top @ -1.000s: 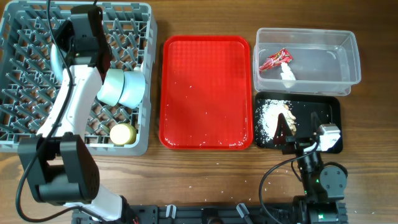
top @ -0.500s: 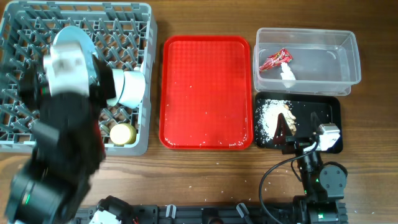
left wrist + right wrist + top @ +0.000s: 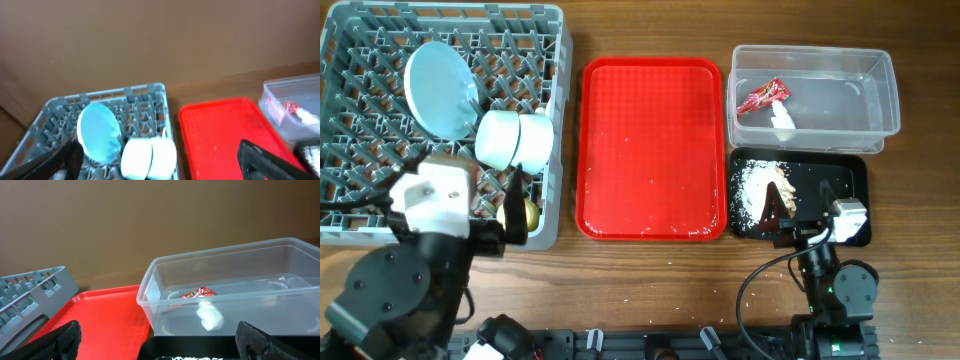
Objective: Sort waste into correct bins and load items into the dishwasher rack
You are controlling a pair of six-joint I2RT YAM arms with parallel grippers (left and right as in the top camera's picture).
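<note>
The left arm is raised and moving while the right arm is sitting at the near edge, the left gripper (image 3: 159, 152) and right gripper (image 3: 157, 340) each gaping wide.

The large grey plastic lattice rack (image 3: 350, 215) in the far left corner is holding the pale mint round plate (image 3: 440, 78) and two white-sided bowls (image 3: 515, 140). The crumpled red wrapper (image 3: 762, 96), its print unreadable, and the white scrap (image 3: 782, 120) are lying in the clear plastic tub (image 3: 880, 100) far right. The right arm is hiding part of the shallow black tray (image 3: 845, 180) of crumbs (image 3: 752, 190).

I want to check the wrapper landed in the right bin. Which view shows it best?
Overhead: the wrapper lies unobstructed inside the clear tub. The right wrist sees it over the tub's near rim; the left wrist catches a blurred red speck at the frame edge.
</note>
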